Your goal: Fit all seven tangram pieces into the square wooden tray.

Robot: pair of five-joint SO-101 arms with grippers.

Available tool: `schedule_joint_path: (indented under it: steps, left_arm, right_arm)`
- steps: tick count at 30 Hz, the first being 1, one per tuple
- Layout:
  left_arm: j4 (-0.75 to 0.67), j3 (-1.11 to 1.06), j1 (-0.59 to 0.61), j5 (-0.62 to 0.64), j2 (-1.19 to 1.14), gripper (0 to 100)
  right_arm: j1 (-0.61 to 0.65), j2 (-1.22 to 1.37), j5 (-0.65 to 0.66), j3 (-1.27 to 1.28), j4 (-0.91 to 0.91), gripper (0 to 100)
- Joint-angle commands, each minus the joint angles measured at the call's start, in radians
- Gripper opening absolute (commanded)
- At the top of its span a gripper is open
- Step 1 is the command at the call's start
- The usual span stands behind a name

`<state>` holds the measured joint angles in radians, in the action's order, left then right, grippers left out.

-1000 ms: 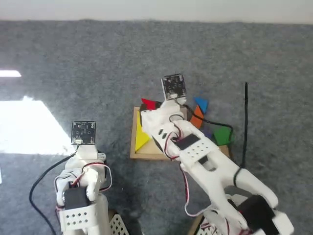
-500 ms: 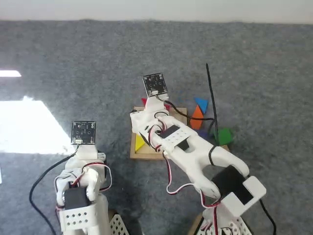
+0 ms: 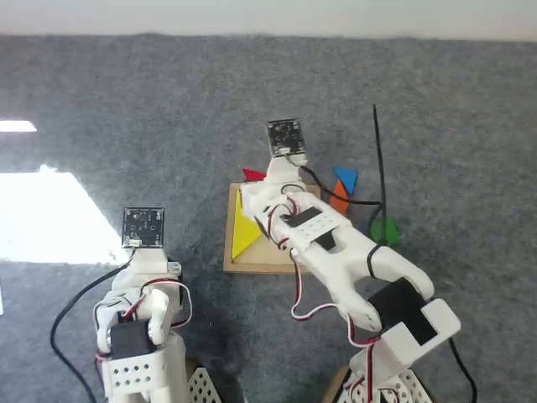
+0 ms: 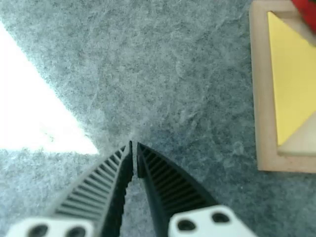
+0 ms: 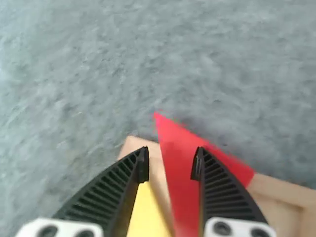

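Felt, grey and fuzzy, covers the table (image 3: 126,101). On it lies the square wooden tray (image 3: 231,243), a large yellow triangle (image 3: 245,231) inside against its left rim. A red triangle (image 5: 180,153) overhangs the tray's far left corner, with the right gripper (image 5: 169,158) parted astride it. Left of the tray, the left gripper (image 4: 134,145) hangs closed. Orange (image 3: 338,198), blue (image 3: 345,177) and green (image 3: 385,231) pieces lie right of the tray.

A grey felt-like cover (image 3: 126,101) is spreading across the whole tabletop. A pale wall (image 3: 268,17) is running along its far edge. Bright light is falling in 1 large patch (image 3: 42,218) by the left edge, with 1 thin streak (image 3: 17,127) lying beyond it.
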<state>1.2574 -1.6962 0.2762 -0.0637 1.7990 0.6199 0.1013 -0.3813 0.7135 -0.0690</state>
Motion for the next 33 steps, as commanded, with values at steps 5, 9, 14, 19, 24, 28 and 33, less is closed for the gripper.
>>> schedule_joint_path:
  steps: [5,9,14,19,24,28,33]
  left_arm:
    - [0.003,0.013,0.008,0.002,0.018,1]
    - [0.003,0.013,0.008,0.002,0.018,1]
    - [0.003,0.013,0.008,0.002,0.018,1]
    - [0.003,0.013,0.008,0.002,0.018,1]
    - [0.003,0.013,0.008,0.002,0.018,1]
    - [0.003,0.013,0.008,0.002,0.018,1]
    - [0.003,0.013,0.008,0.002,0.018,1]
  right_arm:
    - [-0.042,-0.025,0.017,0.012,0.022,16.5]
    - [-0.021,-0.027,0.018,0.020,0.045,16.5]
    - [0.050,-0.019,0.020,0.080,0.047,16.5]
    - [0.054,-0.056,0.023,0.161,0.047,16.5]
    - [-0.031,-0.170,0.041,0.235,0.044,16.5]
    - [-0.045,-0.265,0.110,0.328,0.044,16.5]
    - [-0.053,-0.404,0.121,0.384,-0.110,16.5]
